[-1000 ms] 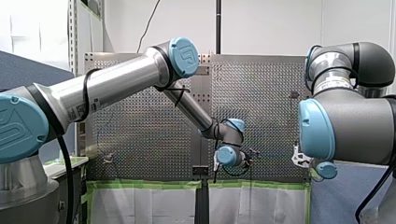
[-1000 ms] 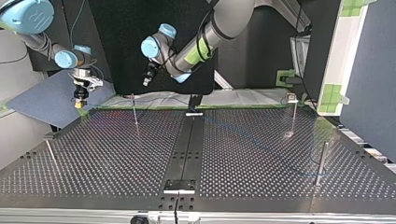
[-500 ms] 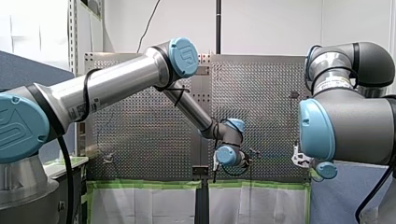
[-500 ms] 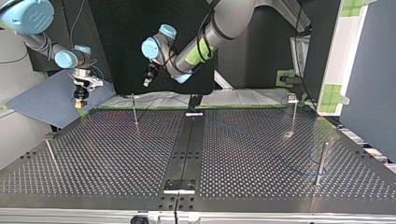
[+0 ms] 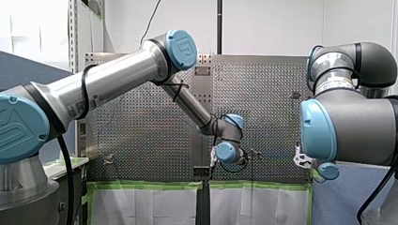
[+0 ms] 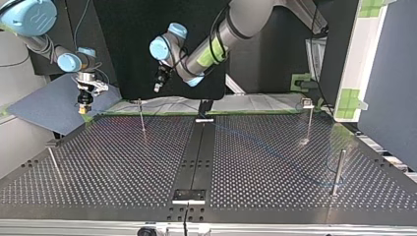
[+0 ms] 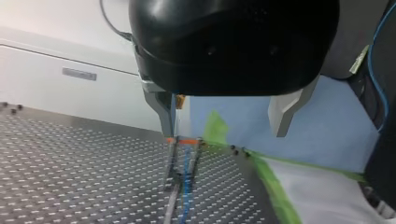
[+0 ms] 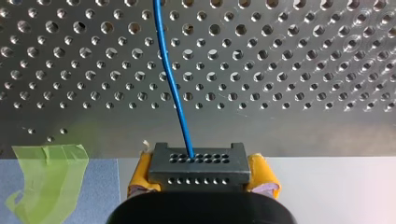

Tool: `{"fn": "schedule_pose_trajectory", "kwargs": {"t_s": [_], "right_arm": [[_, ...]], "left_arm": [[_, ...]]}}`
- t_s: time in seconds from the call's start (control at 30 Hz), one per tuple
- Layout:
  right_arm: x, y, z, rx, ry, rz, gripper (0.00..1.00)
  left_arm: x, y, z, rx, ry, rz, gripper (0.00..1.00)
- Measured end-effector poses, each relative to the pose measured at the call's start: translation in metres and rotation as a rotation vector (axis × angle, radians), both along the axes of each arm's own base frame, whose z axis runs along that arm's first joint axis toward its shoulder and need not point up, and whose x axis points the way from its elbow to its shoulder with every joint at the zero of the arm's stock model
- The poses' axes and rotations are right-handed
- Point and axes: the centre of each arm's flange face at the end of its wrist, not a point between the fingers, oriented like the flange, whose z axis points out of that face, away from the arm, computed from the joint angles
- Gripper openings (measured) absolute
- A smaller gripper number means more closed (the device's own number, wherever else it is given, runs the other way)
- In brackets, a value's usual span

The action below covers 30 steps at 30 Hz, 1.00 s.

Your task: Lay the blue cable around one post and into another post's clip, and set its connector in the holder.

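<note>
In the right wrist view my right gripper (image 8: 198, 181) is shut on a black connector block (image 8: 198, 165), with a yellow pad on each side. The blue cable (image 8: 173, 88) leaves the block and runs ahead over the perforated table. In the top view that gripper (image 6: 82, 109) hangs over the table's far left corner. My left gripper (image 6: 158, 89) hovers high above the far edge, near a thin post (image 6: 141, 115). Its metal fingers (image 7: 161, 109) stand wide apart with nothing between them. The cable (image 6: 268, 146) shows faintly, running across to the post (image 6: 337, 172) at the right.
Two more posts stand on the table, one at the far right (image 6: 309, 120) and one at the near left (image 6: 53, 163). A black strip (image 6: 196, 152) runs down the middle, with a small bracket (image 6: 189, 195) at its near end. Green tape (image 7: 275, 186) lines the far edge.
My left arm has lifted its elbow, and its gripper has shifted slightly toward the top view's right. My right arm and the connector have stayed still.
</note>
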Motion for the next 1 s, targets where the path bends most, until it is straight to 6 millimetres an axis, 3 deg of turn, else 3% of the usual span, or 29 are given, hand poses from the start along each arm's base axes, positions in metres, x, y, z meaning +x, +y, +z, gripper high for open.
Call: {"fn": "schedule_pose_trajectory", "kwargs": {"t_s": [0.53, 1.0], "right_arm": [[0.005, 0.002, -0.001, 0.013, -0.004, 0.015, 0.26], [0.014, 0.003, -0.001, 0.014, -0.008, 0.046, 0.26]], "left_arm": [[-0.003, 0.030, 0.061, -0.122, -0.093, 0.146, 1.00], [-0.014, 0.064, 0.099, -0.160, -0.087, 0.193, 1.00]]}}
